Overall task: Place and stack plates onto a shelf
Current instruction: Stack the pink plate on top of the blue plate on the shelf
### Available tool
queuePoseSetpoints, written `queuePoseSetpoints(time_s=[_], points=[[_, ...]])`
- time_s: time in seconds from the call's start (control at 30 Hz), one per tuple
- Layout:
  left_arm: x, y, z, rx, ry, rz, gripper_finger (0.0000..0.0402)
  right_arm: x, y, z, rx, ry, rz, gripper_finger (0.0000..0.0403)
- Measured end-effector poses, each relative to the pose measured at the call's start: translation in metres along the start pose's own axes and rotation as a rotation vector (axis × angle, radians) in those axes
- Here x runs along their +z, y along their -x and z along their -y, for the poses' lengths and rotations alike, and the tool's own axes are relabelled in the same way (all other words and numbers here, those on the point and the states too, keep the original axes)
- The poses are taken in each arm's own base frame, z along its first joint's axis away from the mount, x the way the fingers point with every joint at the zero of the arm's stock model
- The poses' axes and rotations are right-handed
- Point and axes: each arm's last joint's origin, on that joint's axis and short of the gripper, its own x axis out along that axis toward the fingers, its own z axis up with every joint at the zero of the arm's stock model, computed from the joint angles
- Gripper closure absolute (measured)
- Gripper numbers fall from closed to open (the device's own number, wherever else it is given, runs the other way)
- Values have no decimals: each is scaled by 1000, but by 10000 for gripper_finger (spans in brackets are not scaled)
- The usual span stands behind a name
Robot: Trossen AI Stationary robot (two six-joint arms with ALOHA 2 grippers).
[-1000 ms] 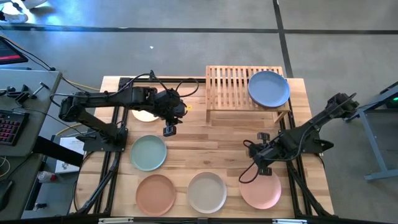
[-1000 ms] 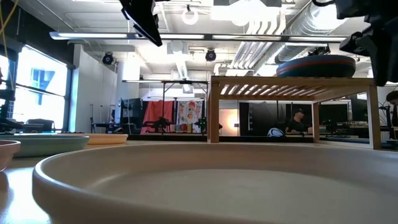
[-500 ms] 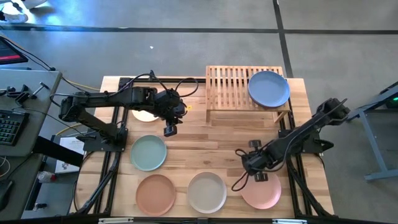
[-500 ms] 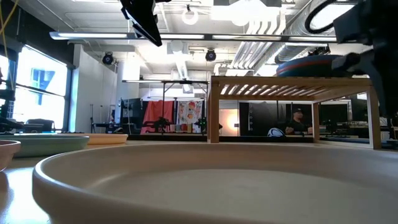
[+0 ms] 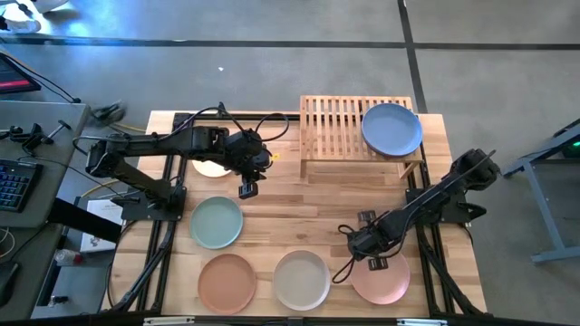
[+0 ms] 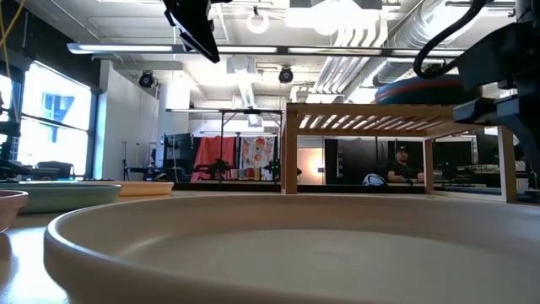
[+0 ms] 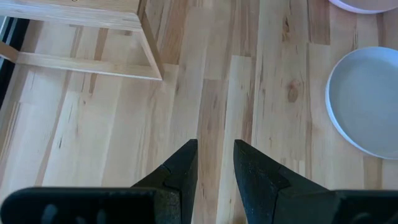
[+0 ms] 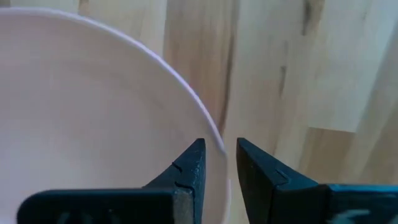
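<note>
Overhead, the right gripper sits at the inner rim of the round matte pink plate by the table's front-right corner, while the slatted light-wood shelf at the back edge holds a stack topped by the round blue plate on its right half, and the left gripper waits mid-table, fingers slightly apart on nothing. Right wrist view: fingers straddle the pink rim, a narrow gap, not yet clamped. So it's the pick step; next needs closing on the rim, a lift, then carrying to the stack.
</note>
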Motion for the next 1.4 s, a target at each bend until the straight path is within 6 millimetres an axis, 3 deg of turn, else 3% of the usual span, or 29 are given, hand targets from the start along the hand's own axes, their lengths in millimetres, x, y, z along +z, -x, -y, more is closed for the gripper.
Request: queuePoseSetpoints(time_s=[0.5, 0.77, 1.0, 1.2, 1.4], points=[[0, 0, 0, 0, 0, 0, 309, 4, -17, -4, 43, -4, -61, 335], [0, 0, 0, -1, -1, 0, 309, 3, -15, -3, 27, -4, -58, 395], [0, 0, 0, -1, -1, 0, 309, 1, -14, -2, 15, -59, -76, 399], [0, 0, 0, -1, -1, 0, 309, -2, -5, 0, 6, -109, -58, 402], [0, 0, 0, -1, -1, 0, 309, -10, 18, 6, -37, -214, 4, 402]])
